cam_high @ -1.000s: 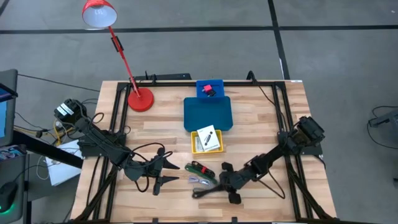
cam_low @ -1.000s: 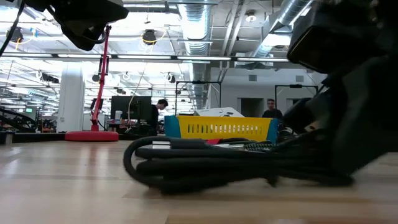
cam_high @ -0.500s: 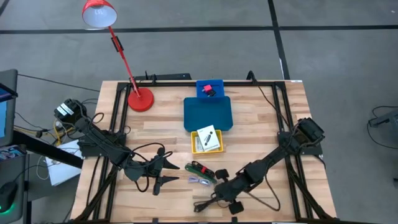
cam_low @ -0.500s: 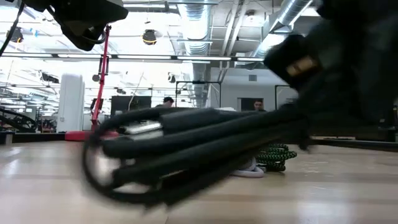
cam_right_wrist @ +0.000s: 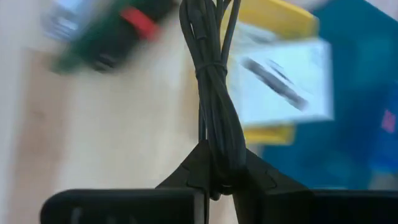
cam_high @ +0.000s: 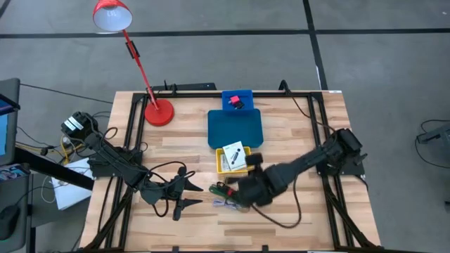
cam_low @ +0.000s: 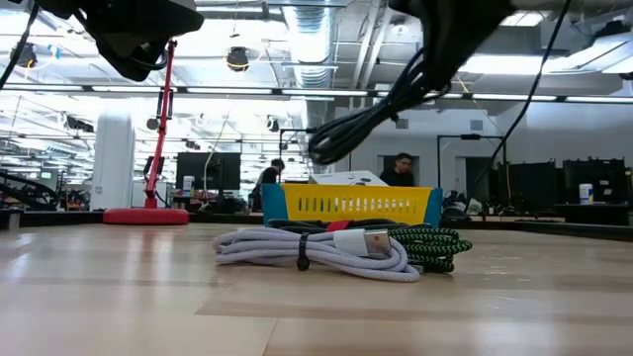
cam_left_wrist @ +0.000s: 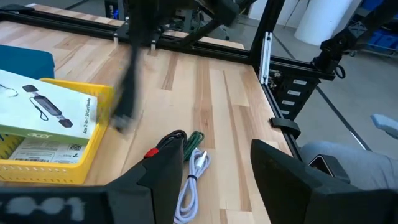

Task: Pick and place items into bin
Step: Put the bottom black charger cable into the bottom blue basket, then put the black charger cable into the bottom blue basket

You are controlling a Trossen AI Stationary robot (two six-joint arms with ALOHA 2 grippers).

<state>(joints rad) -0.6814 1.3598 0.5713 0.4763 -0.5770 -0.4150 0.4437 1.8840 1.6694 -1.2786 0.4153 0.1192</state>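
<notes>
My right gripper [cam_high: 244,191] is shut on a bundle of black cable [cam_right_wrist: 211,74], held in the air just near of the yellow bin [cam_high: 223,165]. In the low view the cable [cam_low: 376,114] slants above the bin [cam_low: 346,204]. White printed cards [cam_high: 236,155] lie in the bin. A green-and-black braided cable [cam_low: 435,247] and a pale coiled cable [cam_low: 312,253] lie flat on the table. A pink-red piece [cam_high: 235,100] sits in a blue box at the far edge. My left gripper [cam_high: 193,195] waits open, left of the cables. My right gripper pinches the black cable bundle between its two fingers [cam_right_wrist: 198,169], at a point [cam_right_wrist: 214,158] just below the tie around the strands. Several strands lie in the pinch, and the fingers run along the bundle. The bundle is lifted clear of the table and slants out past the fingertips.
A blue tray [cam_high: 235,128] lies beyond the yellow bin. A red desk lamp [cam_high: 159,111] stands at the far left. Black frame rails [cam_high: 129,133] run along the table's sides. A thin lead [cam_high: 285,218] trails from my right arm over the near boards. People show in the room behind.
My right gripper first dipped toward the near edge, then rose and moved toward the far edge and the yellow bin. The black cable, on the table before, is now lifted clear. The pale and green cables stayed where they were.
</notes>
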